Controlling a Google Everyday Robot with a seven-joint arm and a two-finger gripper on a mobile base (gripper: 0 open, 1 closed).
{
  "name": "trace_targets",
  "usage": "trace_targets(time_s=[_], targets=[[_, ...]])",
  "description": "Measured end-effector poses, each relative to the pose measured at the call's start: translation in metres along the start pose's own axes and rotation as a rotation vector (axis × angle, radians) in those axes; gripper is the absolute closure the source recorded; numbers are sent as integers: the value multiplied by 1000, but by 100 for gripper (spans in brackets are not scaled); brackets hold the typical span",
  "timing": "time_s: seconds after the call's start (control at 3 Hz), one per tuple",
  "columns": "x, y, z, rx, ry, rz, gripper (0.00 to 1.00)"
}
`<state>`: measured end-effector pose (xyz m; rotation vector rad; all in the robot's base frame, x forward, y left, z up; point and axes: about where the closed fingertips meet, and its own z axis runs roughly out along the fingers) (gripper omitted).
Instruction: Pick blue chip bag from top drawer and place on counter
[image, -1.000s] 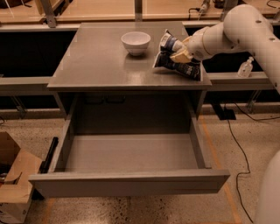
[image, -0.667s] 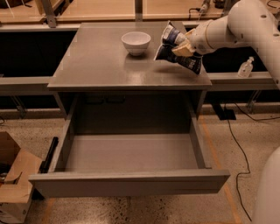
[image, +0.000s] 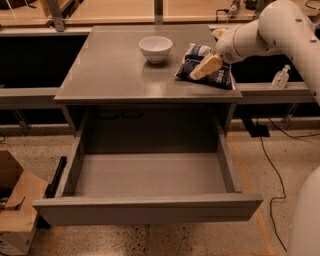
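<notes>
One gripper (image: 206, 66) is just over the blue chip bag (image: 220, 76) lying on the counter (image: 105, 65), upper right of frame; its jaws are open.

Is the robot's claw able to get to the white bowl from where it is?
Probably yes. The claw is at the blue chip bag on the counter, and the white bowl sits just beside, with nothing between.

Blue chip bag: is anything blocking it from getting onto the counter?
Nothing visible. The blue chip bag lies on the counter near its right edge, the gripper at it; the white bowl stands apart to the left.
</notes>
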<state>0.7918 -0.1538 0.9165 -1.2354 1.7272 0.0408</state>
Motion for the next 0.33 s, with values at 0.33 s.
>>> trace_targets(time_s=[0.33], targets=[[0,0,0,0,0,0,0]])
